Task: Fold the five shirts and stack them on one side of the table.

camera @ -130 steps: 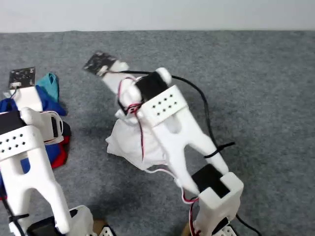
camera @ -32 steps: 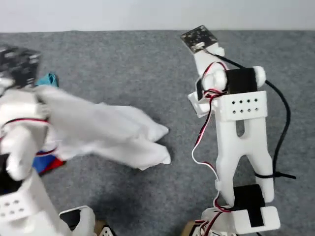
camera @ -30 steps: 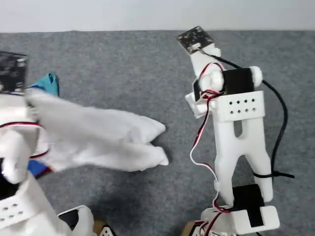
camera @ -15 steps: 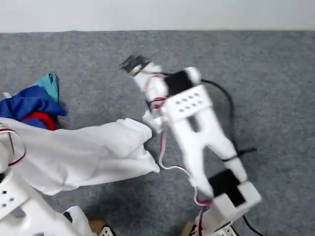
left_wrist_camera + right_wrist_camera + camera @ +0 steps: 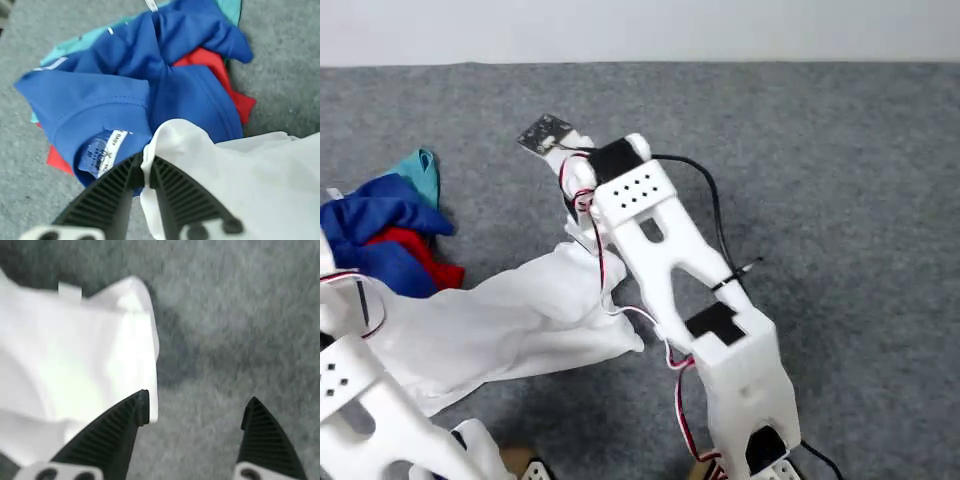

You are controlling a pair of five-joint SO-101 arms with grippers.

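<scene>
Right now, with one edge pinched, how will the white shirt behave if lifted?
Probably floppy: the white shirt lies in soft wrinkles, its edge curling between the left gripper's fingers. Likely light, since a thin pinch holds it. It would probably drag and bunch on the grey table rather than slide flat.

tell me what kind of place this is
Probably a robot lab bench: two white arms at a grey felt-covered table, with a white shirt beside a heap of coloured shirts.
</scene>
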